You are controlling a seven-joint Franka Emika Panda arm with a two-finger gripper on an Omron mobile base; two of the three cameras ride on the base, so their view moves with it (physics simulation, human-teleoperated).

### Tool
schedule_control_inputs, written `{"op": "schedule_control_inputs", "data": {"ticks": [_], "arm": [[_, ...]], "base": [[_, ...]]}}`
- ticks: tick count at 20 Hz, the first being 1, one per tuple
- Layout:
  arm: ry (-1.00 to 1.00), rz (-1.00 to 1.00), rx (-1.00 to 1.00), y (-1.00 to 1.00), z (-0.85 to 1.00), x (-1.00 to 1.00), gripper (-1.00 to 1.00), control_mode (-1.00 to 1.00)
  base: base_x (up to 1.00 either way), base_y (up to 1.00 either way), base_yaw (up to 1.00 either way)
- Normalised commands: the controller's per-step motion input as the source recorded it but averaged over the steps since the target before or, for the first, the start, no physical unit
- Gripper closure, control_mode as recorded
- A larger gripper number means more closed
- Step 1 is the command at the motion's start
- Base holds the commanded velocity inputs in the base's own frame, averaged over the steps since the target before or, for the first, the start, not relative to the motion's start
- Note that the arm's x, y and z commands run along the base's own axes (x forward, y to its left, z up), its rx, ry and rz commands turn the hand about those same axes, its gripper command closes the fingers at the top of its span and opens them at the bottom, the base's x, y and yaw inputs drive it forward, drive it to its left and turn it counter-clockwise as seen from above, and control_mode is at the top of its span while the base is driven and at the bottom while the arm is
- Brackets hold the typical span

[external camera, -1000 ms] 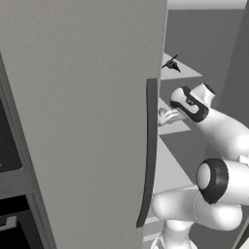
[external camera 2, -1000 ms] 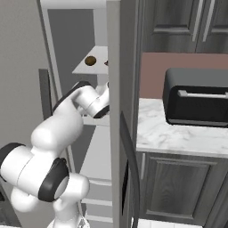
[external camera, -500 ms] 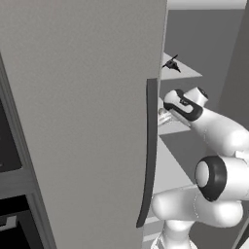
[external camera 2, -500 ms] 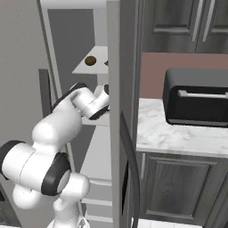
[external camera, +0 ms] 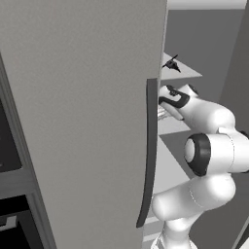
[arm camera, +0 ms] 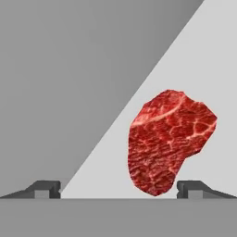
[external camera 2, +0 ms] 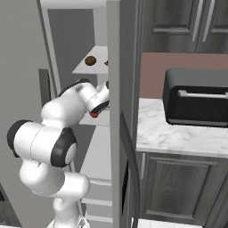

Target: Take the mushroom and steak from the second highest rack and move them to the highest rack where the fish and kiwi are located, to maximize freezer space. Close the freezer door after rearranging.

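1. In the hand view the steak (arm camera: 169, 141) lies flat on the pale rack (arm camera: 208, 55), right of centre in the frame, marbled red.
2. The fingers (arm camera: 118, 187) stand wide open at the bottom of that frame and hold nothing; one dark tip (arm camera: 44, 187) sits at lower left, the other at lower right.
3. The steak's lower end lies between the two tips, just beside the right one; I cannot tell if it touches it.
4. A grey freezer wall (arm camera: 69, 69) takes the upper left of the hand view, meeting the rack along a diagonal line.
5. In the left base view the arm (external camera: 209, 151) rises at the right of the frame and reaches into the freezer behind the door (external camera: 82, 112), which covers the left and centre, with its long dark handle (external camera: 150, 151) down the middle.
6. The fish (external camera: 171, 63), small, black and spiky, lies on the top rack (external camera: 187, 73) in the upper right of that frame, above the arm's wrist.
7. In the right base view a brown rounded kiwi (external camera 2: 90, 60) lies on the top rack, upper left of centre.
8. A small red bit of the steak shows under the wrist at mid-left, on the rack below.
9. On the right of that frame a dark toaster oven (external camera 2: 196, 95) stands on a marble counter (external camera 2: 178, 136).
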Motion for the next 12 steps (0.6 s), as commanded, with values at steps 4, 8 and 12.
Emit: {"op": "schedule_control_inputs", "data": {"ticks": [4, 8, 12], "arm": [[0.00, 0.00, 0.00, 0.00, -0.31, 0.39, -1.00, -1.00], [0.00, 0.00, 0.00, 0.00, -0.37, 0.27, -1.00, -1.00], [0.00, 0.00, 0.00, 0.00, -0.29, 0.20, -1.00, -1.00]], "base": [[0.00, 0.00, 0.00], [0.00, 0.00, 0.00], [0.00, 0.00, 0.00]]}}
